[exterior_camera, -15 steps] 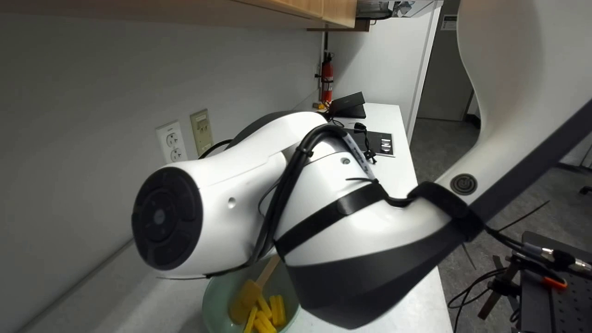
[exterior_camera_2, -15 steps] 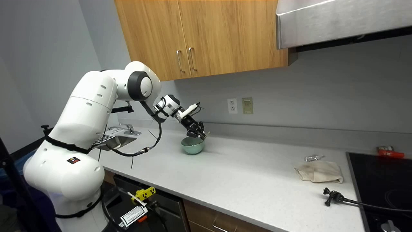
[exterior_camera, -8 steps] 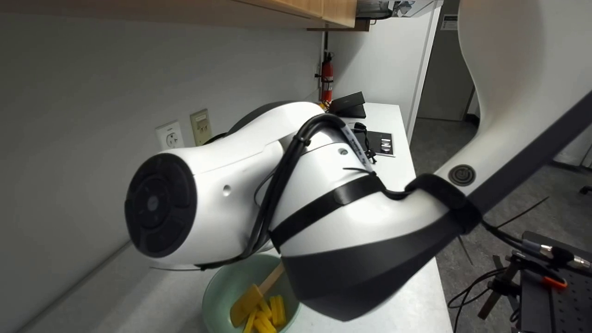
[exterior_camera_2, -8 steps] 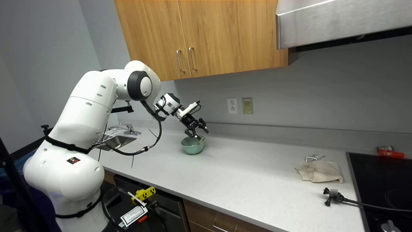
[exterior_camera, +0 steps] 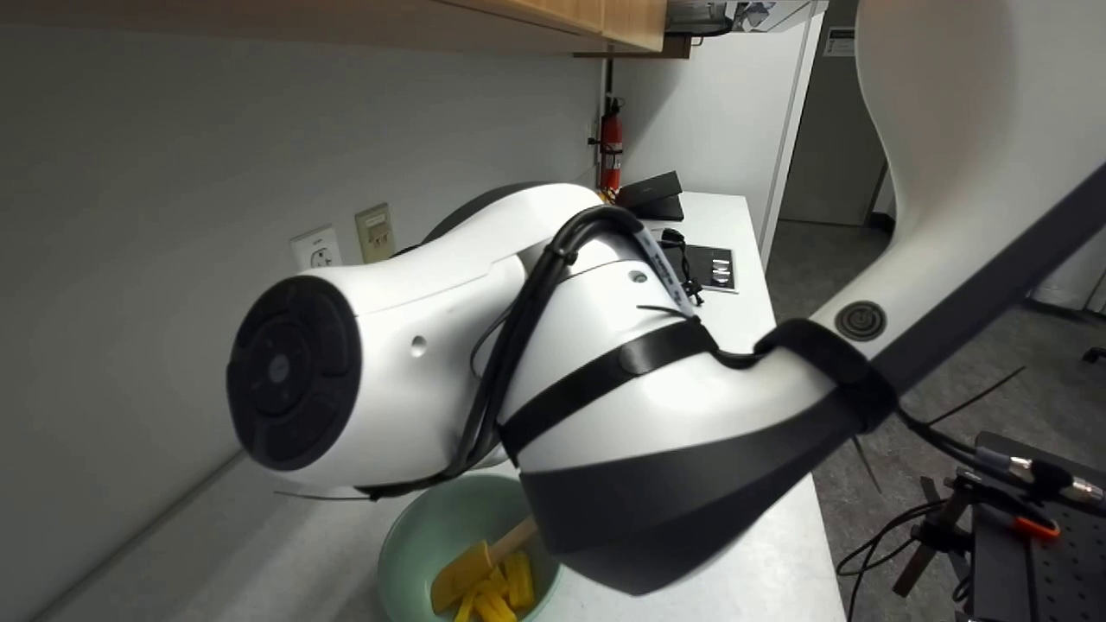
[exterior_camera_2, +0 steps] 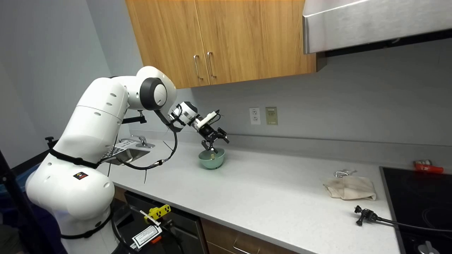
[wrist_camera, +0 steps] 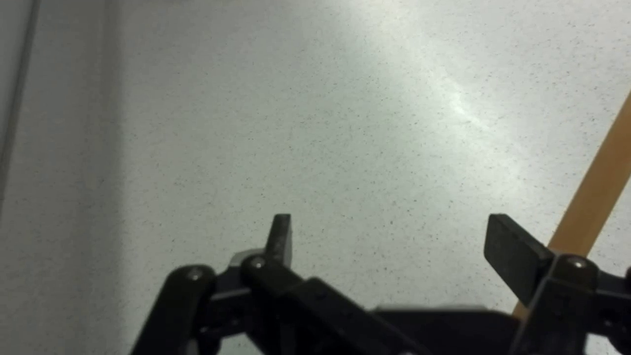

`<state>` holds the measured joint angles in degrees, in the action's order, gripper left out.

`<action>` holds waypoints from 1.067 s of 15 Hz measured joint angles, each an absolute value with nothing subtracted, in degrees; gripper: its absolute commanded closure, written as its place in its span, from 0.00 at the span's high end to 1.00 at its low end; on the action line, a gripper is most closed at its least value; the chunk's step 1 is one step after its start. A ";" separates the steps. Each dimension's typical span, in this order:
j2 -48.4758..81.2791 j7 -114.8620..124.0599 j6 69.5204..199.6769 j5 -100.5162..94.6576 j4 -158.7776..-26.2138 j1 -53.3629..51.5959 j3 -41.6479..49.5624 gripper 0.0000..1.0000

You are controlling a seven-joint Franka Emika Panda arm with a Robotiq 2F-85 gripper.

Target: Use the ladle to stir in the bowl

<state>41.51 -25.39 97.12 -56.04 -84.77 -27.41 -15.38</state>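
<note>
The pale green bowl (exterior_camera: 423,527) stands on the counter in both exterior views. Inside it leans the ladle (exterior_camera: 462,574), its yellow head down among several yellow pieces (exterior_camera: 494,600) and its handle slanting up until the arm hides it. Just above the bowl's rim my gripper (exterior_camera_2: 221,146) is open, tilted, and clear of the bowl (exterior_camera_2: 212,163). The wrist view shows the gripper (wrist_camera: 391,224) wide apart with only bare counter between its fingertips. The light-brown handle of the ladle (wrist_camera: 591,207) passes outside the right-hand finger, partly behind it.
The wall with outlets (exterior_camera_2: 263,116) rises behind the bowl, and a wooden cabinet (exterior_camera_2: 226,38) hangs above. A sink (exterior_camera_2: 129,153) lies to the left in an exterior view. Farther right are a folded cloth (exterior_camera_2: 350,187), a black cable clamp (exterior_camera_2: 367,216) and a cooktop (exterior_camera_2: 420,201).
My gripper has opened and let go of the ladle. The handle has dropped and swung over inside the bowl, while the arm has shifted slightly up.
</note>
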 measured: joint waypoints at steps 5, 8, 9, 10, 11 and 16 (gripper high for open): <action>41.50 -25.39 97.06 -56.03 -84.04 -27.41 -15.37 1.00; 41.48 -25.39 96.93 -55.95 -84.07 -27.51 -15.40 1.00; 41.43 -25.39 96.87 -55.77 -84.10 -27.51 -15.41 1.00; 41.36 -25.39 96.81 -55.66 -84.14 -27.50 -15.41 1.00; 41.24 -25.40 96.75 -55.61 -84.19 -27.48 -15.41 1.00; 40.89 -25.43 96.45 -55.33 -84.36 -27.51 -15.45 1.00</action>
